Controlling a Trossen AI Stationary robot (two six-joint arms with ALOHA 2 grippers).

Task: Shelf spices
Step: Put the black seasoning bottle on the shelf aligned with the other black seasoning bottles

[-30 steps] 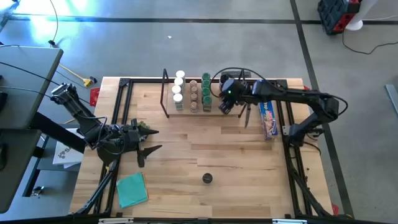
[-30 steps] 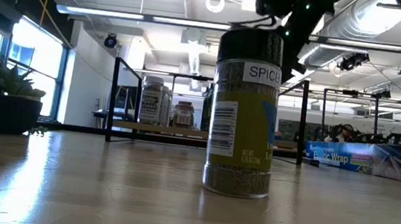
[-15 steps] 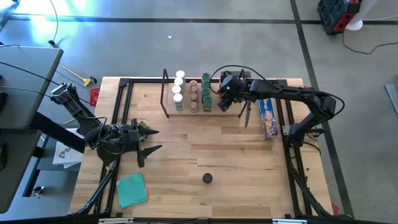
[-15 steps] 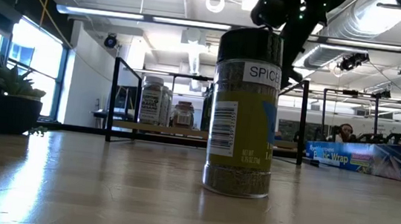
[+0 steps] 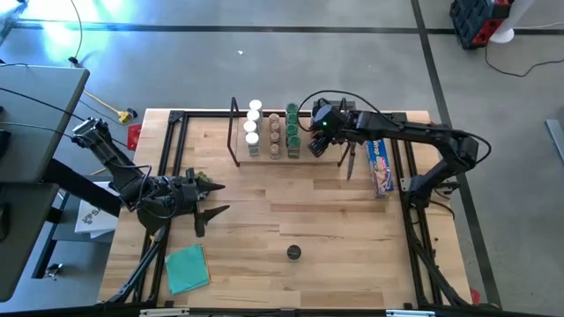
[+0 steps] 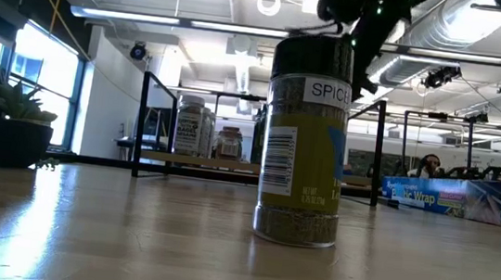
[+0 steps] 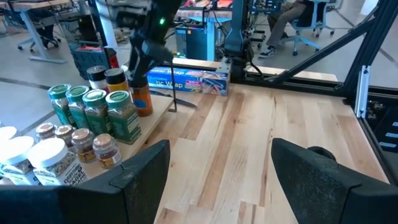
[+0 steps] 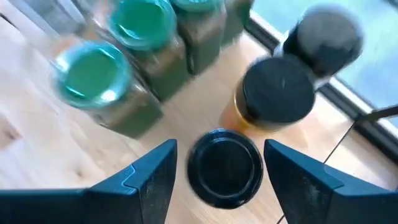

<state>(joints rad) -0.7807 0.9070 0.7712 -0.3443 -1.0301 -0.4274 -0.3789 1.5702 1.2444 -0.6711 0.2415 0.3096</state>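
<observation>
Desk [image 5: 291, 207]: light wood planks in a black frame, standing on grey concrete floor. Behind it, seen from the low view, an open workshop with ceiling lights, ducting, and a seated person far back.

Shelf [image 5: 264, 155]: low wooden rack at the far middle of the desk, black uprights at each end. It carries the spices [image 5: 273, 132] in front-to-back rows: white lids, brown lids, green lids, then black lids just beside the green.

Blue wrap box [image 5: 380, 167] lies right of the shelf; teal cloth [image 5: 187, 268] sits at the near left corner.

One spice jar [image 5: 293, 253], black lid, stands alone on the near-middle desk, well apart from the shelf.

Right gripper [image 5: 319, 141] hovers over the black-lid row. In the right wrist view its jaws stand open on either side of a black-lidded jar [image 8: 225, 167], not touching it. Judgement: release step. Best done by lifting straight up, keeping the jaws spread so neither clips the neighbouring black or green lids.

Left gripper [image 5: 208, 217] waits at the desk's left edge, jaws wide open, nothing held.
</observation>
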